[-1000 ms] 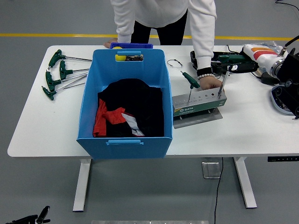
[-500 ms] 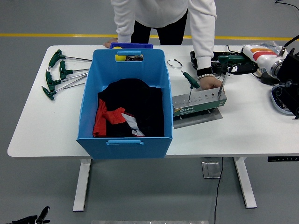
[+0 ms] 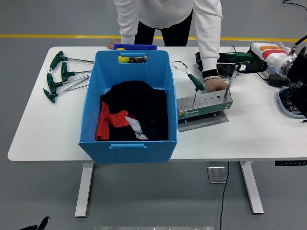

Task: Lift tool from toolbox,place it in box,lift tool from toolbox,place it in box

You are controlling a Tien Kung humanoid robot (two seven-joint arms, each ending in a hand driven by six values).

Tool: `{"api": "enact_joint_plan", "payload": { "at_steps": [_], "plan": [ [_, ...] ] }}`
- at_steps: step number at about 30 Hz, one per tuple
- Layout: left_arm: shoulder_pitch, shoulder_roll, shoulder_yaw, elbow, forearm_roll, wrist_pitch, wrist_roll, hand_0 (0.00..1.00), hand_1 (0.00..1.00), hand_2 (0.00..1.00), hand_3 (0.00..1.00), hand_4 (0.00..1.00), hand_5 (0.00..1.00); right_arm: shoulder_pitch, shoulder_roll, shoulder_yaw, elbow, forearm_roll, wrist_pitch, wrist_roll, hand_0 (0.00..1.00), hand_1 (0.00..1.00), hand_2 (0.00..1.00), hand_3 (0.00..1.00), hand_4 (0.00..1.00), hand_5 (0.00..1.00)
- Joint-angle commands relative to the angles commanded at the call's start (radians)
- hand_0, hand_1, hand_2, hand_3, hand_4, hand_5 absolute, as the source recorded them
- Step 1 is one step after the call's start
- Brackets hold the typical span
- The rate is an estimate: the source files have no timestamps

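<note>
White table (image 3: 43,134) spans view. Blue box (image 3: 127,106) at centre-left, black and red cloth (image 3: 132,117) inside. Person (image 3: 168,14) at 12 o'clock, hand (image 3: 217,85) resting on grey toolbox (image 3: 205,104) at box's 3 o'clock. Green-handled tool (image 3: 195,86) standing in toolbox. Spare T-handle tools (image 3: 60,76) at box's 10 o'clock. Right arm (image 3: 297,72) at 3 o'clock edge; fingers visible, cannot tell if open or closed.

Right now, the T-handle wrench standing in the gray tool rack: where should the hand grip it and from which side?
Grip the green T-handle, the top of the T-handle wrench whose thin shaft stands slightly tilted in the gray tool rack. Probably come from above and the near side, then pull up along the shaft. The blue bin blocks the left, and the person's hand rests on the rack's far right.
</note>
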Motion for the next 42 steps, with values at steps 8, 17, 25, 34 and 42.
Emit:
{"api": "enact_joint_plan", "payload": {
  "at_steps": [8, 17, 25, 34, 42],
  "plan": [
    [0.023, -0.001, -0.01, 0.003, 0.013, 0.001, 0.004, 0.805, 0.787, 0.809, 0.824, 0.659, 0.998, -0.002, -0.031, 0.012, 0.06, -0.007, 0.004, -0.003, 0.002, 0.002, 0.002, 0.021, 0.782, 0.697],
    [0.043, 0.0, -0.019, 0.005, 0.027, 0.002, 0.009, 0.805, 0.787, 0.809, 0.822, 0.658, 0.998, 0.008, -0.07, 0.025, 0.138, -0.002, 0.023, -0.015, 0.002, 0.002, 0.002, 0.022, 0.779, 0.694],
    [0.048, 0.001, -0.011, 0.006, 0.009, 0.0, 0.0, 0.806, 0.787, 0.809, 0.821, 0.658, 0.998, 0.036, -0.11, 0.042, 0.207, -0.009, 0.046, -0.032, 0.002, 0.002, 0.002, 0.021, 0.778, 0.692],
    [0.052, 0.004, -0.002, 0.007, -0.009, -0.002, -0.009, 0.806, 0.786, 0.81, 0.821, 0.656, 0.998, 0.069, -0.16, 0.069, 0.271, -0.033, 0.078, -0.05, 0.002, 0.002, 0.002, 0.022, 0.776, 0.691],
    [0.061, 0.004, -0.001, 0.009, -0.014, -0.002, -0.009, 0.806, 0.786, 0.809, 0.818, 0.654, 0.998, 0.087, -0.202, 0.1, 0.327, -0.028, 0.104, -0.062, 0.002, 0.002, 0.002, 0.022, 0.777, 0.692]
  ]
}}
